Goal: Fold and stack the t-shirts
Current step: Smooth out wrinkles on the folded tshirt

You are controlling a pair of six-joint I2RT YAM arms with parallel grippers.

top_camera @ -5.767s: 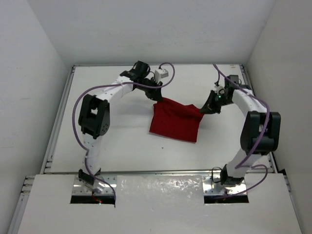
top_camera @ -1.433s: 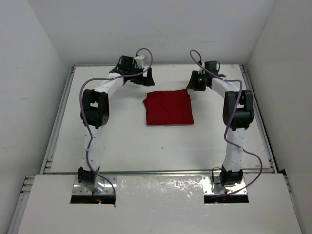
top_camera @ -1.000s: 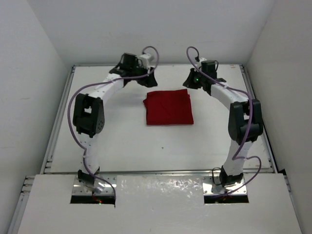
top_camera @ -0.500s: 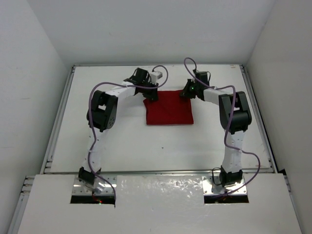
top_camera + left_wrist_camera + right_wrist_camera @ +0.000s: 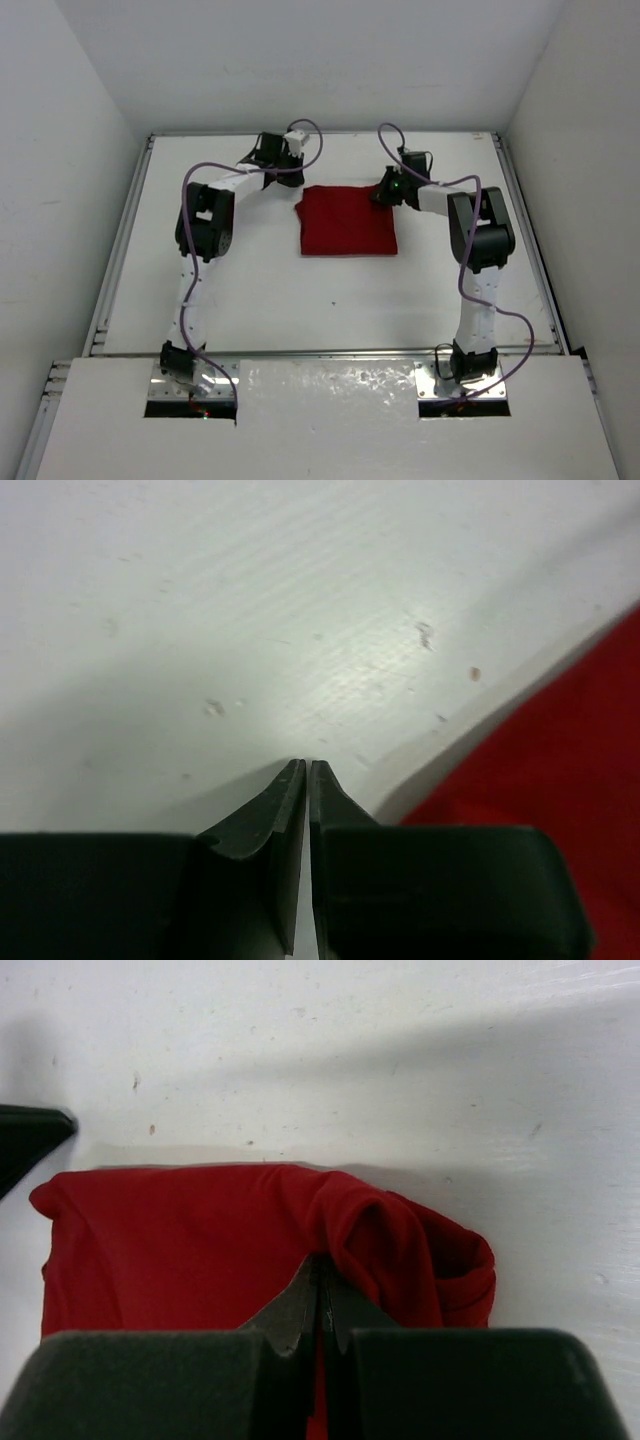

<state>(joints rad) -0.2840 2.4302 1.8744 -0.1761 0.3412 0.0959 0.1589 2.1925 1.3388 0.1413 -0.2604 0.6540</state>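
The dark red t-shirt (image 5: pixel 345 222) lies folded into a rectangle at the back middle of the table. My right gripper (image 5: pixel 384 192) sits at its back right corner. In the right wrist view the gripper (image 5: pixel 320 1262) is shut, with its tips pressed under a rumpled, raised fold (image 5: pixel 420 1245) of the t-shirt (image 5: pixel 190 1245). My left gripper (image 5: pixel 285 165) is off the cloth, just behind the back left corner. Seen from the left wrist, the gripper (image 5: pixel 307 767) is shut on nothing above bare table, and the t-shirt's edge (image 5: pixel 590 810) shows at the right.
The white table (image 5: pixel 250 290) has raised rails along its left side (image 5: pixel 120 250) and right side (image 5: pixel 535 250), with white walls close behind. A dark part of the left arm (image 5: pixel 30 1140) shows at the left edge of the right wrist view.
Both grippers came in to the t-shirt's back corners. The left gripper stayed shut and drew back off the cloth to the back left. The right gripper stayed shut at the back right corner.
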